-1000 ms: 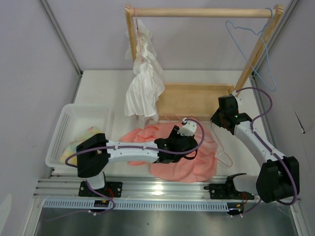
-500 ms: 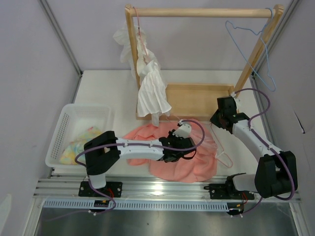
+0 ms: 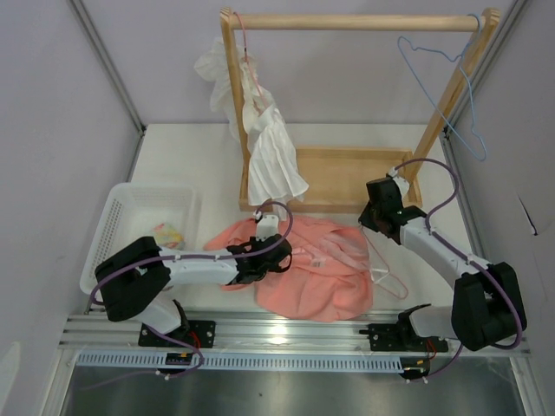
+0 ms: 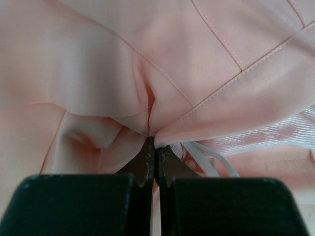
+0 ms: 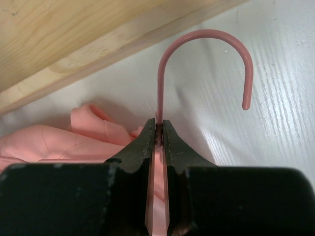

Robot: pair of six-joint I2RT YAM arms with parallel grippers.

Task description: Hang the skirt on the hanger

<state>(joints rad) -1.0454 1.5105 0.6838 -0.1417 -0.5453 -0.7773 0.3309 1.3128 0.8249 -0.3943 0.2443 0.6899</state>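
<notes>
Currently: skirt (image 3: pixel 329 286), salmon-pink, heaped on the desk (image 3: pixel 191 156) at the middle of its near edge, just in front of the wooden rack (image 3: pixel 347 22) and its base board. Left gripper (image 4: pixel 156 145), fingers pressed together on a pinched fold of the skirt, at the left part of the heap. Right gripper (image 5: pixel 158 130), fingers closed on the neck of the pink hanger (image 5: pixel 206 37) just below its hook; the hanger's lower wire lies at the skirt's right edge. White garment (image 3: pixel 269 156), hung at the left end of the rack's rail. Blue hanger (image 3: pixel 451 78), hooked at the rail's right end. White basket (image 3: pixel 113 217), at the desk's left edge, holding a small patterned cloth (image 3: pixel 169 234).
</notes>
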